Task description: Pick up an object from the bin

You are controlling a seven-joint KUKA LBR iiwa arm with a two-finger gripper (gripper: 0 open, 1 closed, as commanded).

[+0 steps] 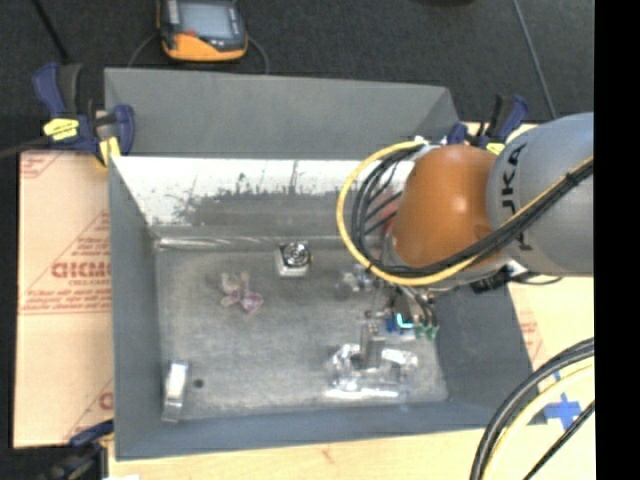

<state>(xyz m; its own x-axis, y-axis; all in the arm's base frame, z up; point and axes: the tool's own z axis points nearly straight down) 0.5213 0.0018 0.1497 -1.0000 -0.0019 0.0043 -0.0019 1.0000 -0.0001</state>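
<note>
One gripper (374, 352), spread unreadable | over crinkly clear-silvery clump (350, 378), bin's lower right | shiny metal knob (293, 258) | lilac scrap (240, 296)

A small clear, glassy-looking thing (368, 370) lies on the floor of the grey metal bin (270, 363), at about five o'clock from the floor's middle, near the front wall and towards the right-hand corner. It looks like crumpled or faceted transparent plastic with bright silvery-white glints, low and irregular in outline, wider than it is deep. Its exact shape cannot be made out. It rests flat on the floor, directly beneath the gripper (378, 346), whose tip hides part of its twelve o'clock edge.
</note>
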